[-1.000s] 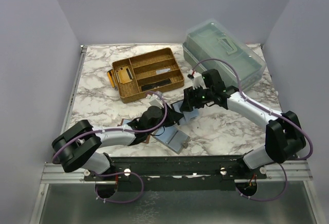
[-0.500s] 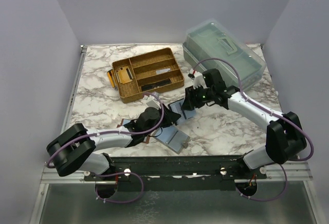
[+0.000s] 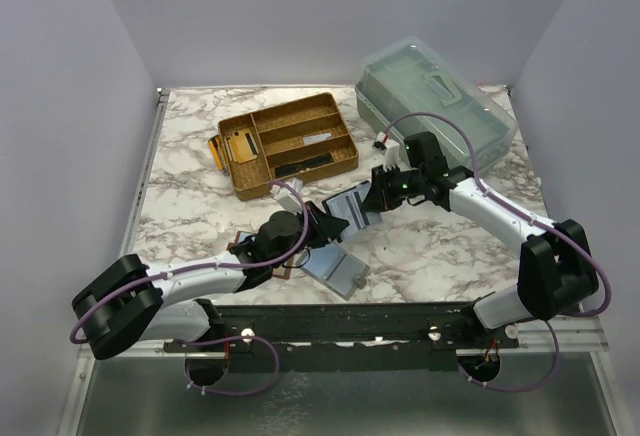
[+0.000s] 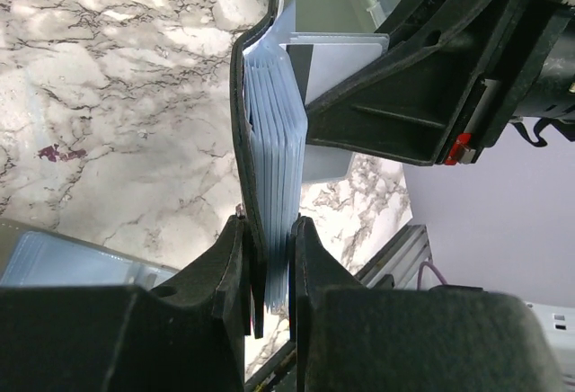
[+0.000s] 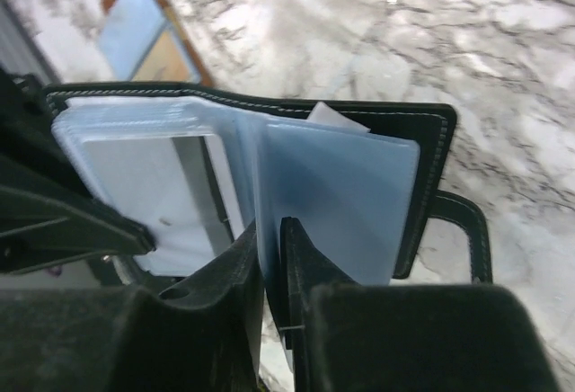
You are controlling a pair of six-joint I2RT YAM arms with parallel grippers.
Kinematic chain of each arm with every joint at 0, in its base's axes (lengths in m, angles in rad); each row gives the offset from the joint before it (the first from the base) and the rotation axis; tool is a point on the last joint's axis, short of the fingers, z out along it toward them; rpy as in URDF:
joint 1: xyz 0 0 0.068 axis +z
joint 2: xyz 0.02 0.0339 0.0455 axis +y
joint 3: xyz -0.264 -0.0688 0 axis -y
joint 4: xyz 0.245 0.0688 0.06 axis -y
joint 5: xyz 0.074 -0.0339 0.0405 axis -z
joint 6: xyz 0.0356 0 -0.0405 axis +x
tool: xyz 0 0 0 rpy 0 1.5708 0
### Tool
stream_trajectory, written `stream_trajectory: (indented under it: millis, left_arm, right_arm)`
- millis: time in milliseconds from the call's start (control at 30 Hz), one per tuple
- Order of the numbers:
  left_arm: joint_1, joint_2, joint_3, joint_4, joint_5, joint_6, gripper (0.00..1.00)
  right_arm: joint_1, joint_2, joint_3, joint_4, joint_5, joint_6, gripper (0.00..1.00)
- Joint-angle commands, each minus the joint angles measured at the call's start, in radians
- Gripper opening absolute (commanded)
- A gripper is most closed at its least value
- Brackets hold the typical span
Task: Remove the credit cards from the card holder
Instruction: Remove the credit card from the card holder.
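Card holder (image 3: pixel 345 208) is held above the marble desk (image 3: pixel 190 206), spread open between the two pincers. Left pincer (image 4: pixel 267 230) is clamped narrow on one black cover and the stack of blue-grey pockets against it. Right pincer (image 5: pixel 269 230) is pinched tight on a single pocket leaf inside. Just beyond the right pincer's tips, a pale credit card (image 5: pixel 340 116) corner pokes out of a pocket.
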Motion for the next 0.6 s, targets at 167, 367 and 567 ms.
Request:
stream_trajectory:
  millis: [167, 367, 567]
  left_arm:
    - [-0.001, -0.113, -0.061, 0.05, 0.02, 0.021, 0.0]
    - [0.004, -0.151, -0.074, 0.051, 0.059, 0.03, 0.0]
    - [0.007, -0.204, -0.096, 0.06, 0.072, 0.036, 0.0]
  right_arm:
    - [-0.051, -0.065, -0.033, 0.043, -0.35, 0.01, 0.17]
    - [-0.062, -0.065, -0.033, 0.036, -0.387, 0.0, 0.18]
    - [-0.071, -0.055, -0.021, 0.012, -0.333, -0.011, 0.0]
